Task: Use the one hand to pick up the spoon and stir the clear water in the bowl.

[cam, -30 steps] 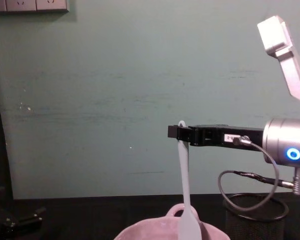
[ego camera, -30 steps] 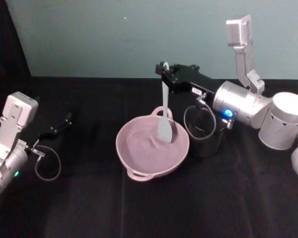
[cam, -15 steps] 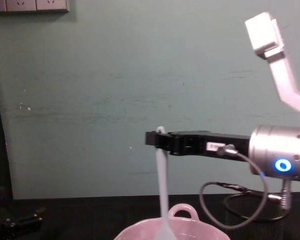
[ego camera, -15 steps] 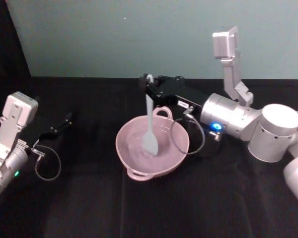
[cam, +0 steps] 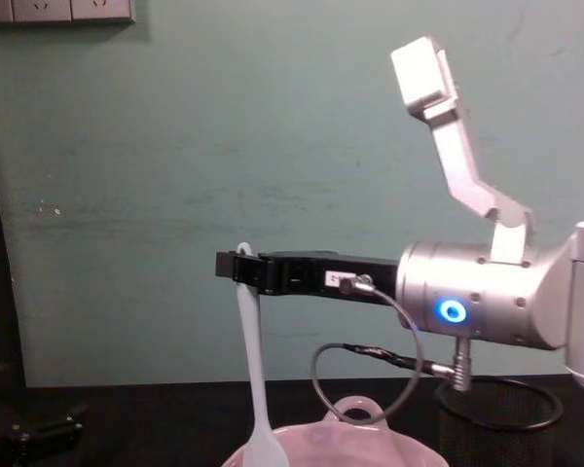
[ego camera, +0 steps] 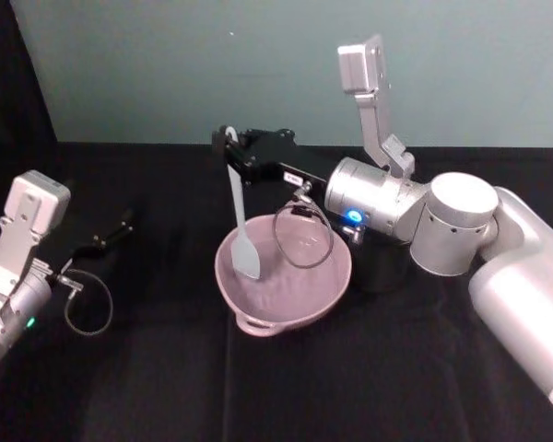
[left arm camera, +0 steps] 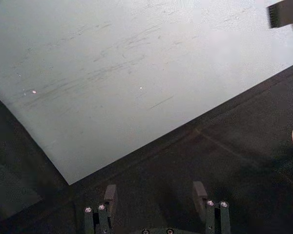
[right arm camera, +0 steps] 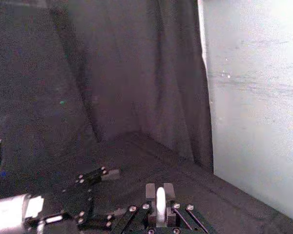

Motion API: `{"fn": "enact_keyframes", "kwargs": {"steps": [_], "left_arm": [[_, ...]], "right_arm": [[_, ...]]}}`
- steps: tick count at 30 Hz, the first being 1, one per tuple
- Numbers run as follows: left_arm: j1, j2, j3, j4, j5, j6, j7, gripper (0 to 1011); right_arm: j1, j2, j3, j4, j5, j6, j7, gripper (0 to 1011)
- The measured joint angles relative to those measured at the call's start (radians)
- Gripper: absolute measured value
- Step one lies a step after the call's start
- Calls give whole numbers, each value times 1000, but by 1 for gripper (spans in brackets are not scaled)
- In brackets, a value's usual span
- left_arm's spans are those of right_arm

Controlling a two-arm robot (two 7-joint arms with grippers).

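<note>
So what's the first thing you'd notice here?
The long black right gripper on its silver arm reaches in from the right, pinching the top of a slim white plastic spoon. The spoon hangs straight down, its flat head inside the wide pale pink bowl in the middle. The left gripper sits open at the far left.

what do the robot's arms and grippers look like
The right arm is silver and cylindrical, with a glowing blue ring light, a looping grey cable and a pale boxy camera on an angled bracket. The right gripper is long and black with a small white label. The left arm matches: green light, grey cable loop, black left gripper.
</note>
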State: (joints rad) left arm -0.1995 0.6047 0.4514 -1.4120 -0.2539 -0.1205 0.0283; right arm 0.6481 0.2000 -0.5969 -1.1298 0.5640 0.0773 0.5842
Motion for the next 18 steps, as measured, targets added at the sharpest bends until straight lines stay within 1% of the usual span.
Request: {"fn": "enact_keyframes", "kwargs": {"steps": [3,6,9,11,14,15,18], "left_arm": [[0,0,0,0,0,0,0,1011],[0,0,0,0,0,0,0,1011],[0,0,0,0,0,0,0,1011],[0,0,0,0,0,0,0,1011],[0,0,0,0,0,0,0,1011],[0,0,0,0,0,0,0,1011],[0,0,0,0,0,0,0,1011]], "right_arm": [[30,-22,0,56,-5,-12,6,109],[47,-32,2,89,-9,-17,9,109],[63,-37,13,121,-15,-24,9,109],[67,-35,19,126,-18,-25,7,108],[65,-20,37,123,-22,-26,-5,109],[65,-20,37,123,-22,-26,-5,109],[52,-2,54,107,-24,-23,-18,109]]}}
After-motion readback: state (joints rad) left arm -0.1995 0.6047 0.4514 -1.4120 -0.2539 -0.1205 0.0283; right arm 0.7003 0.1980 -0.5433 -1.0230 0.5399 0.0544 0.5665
